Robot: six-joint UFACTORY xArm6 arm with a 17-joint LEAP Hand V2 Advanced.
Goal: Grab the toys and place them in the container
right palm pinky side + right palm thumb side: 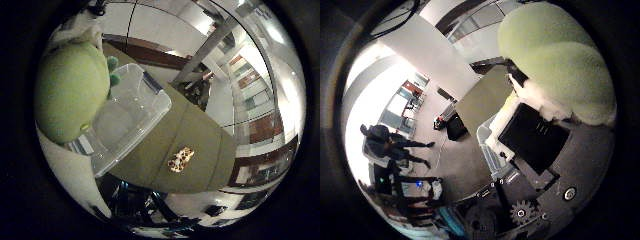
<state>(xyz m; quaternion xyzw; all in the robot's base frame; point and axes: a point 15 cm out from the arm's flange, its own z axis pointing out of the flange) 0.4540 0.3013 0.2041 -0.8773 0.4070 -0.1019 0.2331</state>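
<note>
Plush: your green plush sits close against the palm, above the bin.
Fingers: curled round the plush.
Tabletop: spotted toy lies there.

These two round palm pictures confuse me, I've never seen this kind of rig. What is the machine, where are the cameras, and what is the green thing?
Both pictures come from wide-angle cameras set in the palm of a robot hand on an arm, one beside the thumb, one beside the little finger. The green plush toy fills much of each view, so it is close to the palm, apparently held. Beyond it a clear plastic container stands on an olive-covered table. A small spotted toy also lies on that table, outside the container. How the fingers are closed cannot be seen.
</note>
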